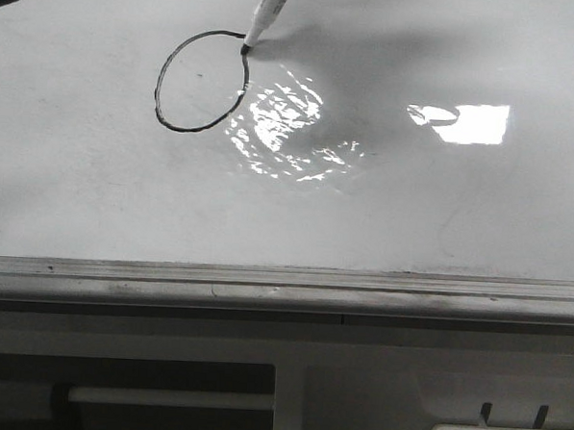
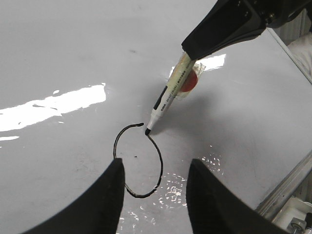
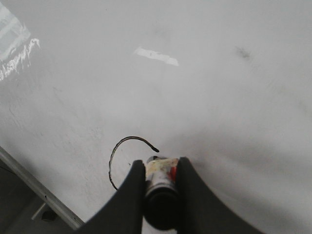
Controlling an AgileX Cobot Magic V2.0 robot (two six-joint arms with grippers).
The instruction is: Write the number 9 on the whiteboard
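I see the whiteboard (image 1: pixel 95 195) lying flat, glossy white, faint smudges, two glare patches right of centre. Grey metal rail (image 1: pixel 283 290) runs along its near edge. On it: a black drawn loop (image 1: pixel 202 81), almost closed, small gap at its top. The marker (image 1: pixel 269 14) tip touches the board at the loop's upper right end.

The number 9 (image 1: pixel 203 81) is so far only a thin black loop — rounded, slightly uneven, with a small gap near its upper right where the line ends do not quite meet. No tail shows. It lies on the whiteboard (image 1: pixel 95 195), a large glossy white surface with faint smudges, bright glare patches just beside the loop, and a grey metal rail along its near edge.
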